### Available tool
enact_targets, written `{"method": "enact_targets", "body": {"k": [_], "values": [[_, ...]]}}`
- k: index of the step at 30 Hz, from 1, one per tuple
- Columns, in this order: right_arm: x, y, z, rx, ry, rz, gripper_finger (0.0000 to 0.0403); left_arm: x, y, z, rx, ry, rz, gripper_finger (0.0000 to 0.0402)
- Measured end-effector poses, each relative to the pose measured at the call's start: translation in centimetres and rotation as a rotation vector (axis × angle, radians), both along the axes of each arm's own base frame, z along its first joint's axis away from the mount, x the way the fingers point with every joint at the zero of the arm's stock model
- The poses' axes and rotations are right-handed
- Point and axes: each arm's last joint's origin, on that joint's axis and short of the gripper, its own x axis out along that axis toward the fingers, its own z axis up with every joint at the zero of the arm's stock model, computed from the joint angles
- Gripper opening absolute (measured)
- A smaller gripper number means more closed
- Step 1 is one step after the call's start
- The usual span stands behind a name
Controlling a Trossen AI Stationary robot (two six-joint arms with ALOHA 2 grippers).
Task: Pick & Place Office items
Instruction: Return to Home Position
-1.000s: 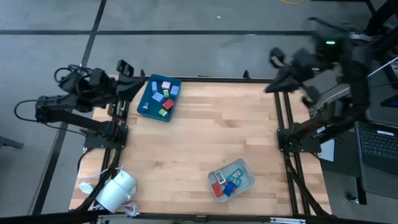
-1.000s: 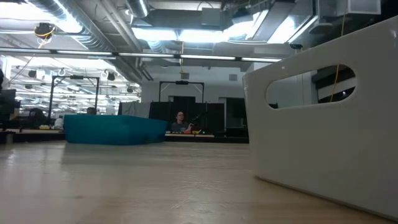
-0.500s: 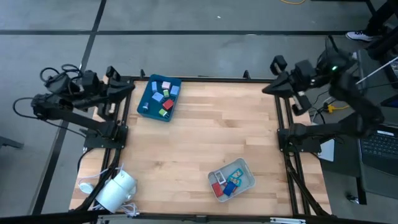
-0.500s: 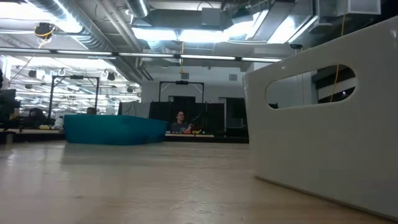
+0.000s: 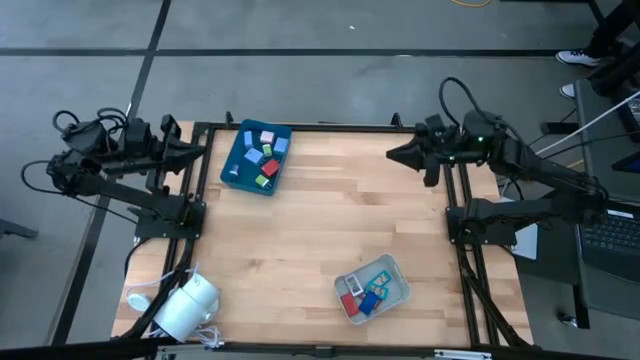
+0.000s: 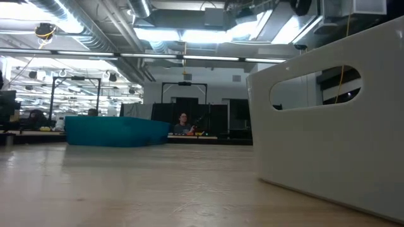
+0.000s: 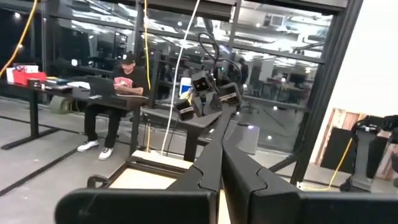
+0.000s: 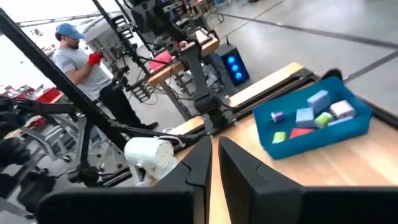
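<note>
The office items are small coloured blocks. Several (image 5: 262, 155) lie in the dark teal tray (image 5: 236, 172) at the table's far left, and several (image 5: 365, 291) lie in the pale grey tray (image 5: 400, 275) near the front right. My left gripper (image 5: 204, 150) hangs shut at the table's far left edge, beside the teal tray, pointing right and holding nothing. My right gripper (image 5: 391, 155) hangs over the far right of the table, pointing left. Its fingers (image 8: 200, 163) stand all but together, with nothing between them. The low view shows both trays but neither gripper.
A white cylindrical device (image 5: 188, 306) with a cable lies at the table's front left corner. A black frame (image 5: 320, 127) runs around the table. Bare wood (image 5: 330, 215) lies between the two trays. People sit and stand in the room beyond the table.
My left gripper has drawn back toward the table's left edge, away from the teal tray, and sunk a little. My right arm has come down from high beyond the far right corner; its gripper has rolled and now reaches in over the table toward the left.
</note>
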Motion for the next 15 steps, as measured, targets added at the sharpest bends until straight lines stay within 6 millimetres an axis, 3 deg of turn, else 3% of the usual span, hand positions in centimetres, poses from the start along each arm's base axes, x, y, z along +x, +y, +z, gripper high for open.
{"method": "enact_targets", "body": {"k": [5, 13, 15], "values": [[0.0, 0.5, -0.6, -0.104, 0.059, 0.066, 0.0035, 0.0, 0.1, 0.0, 0.028, 0.005, 0.022, 0.0012], [0.6, 2.2, -1.0, -0.075, 0.082, 0.191, 0.0036, 0.0, 0.1, -0.2, 0.062, 0.030, 0.039, 0.0007], [0.7, 2.1, -1.1, -0.100, 0.100, 0.070, 0.0039, -0.1, 0.1, -0.4, 0.066, 0.047, 0.037, 0.0006]]}}
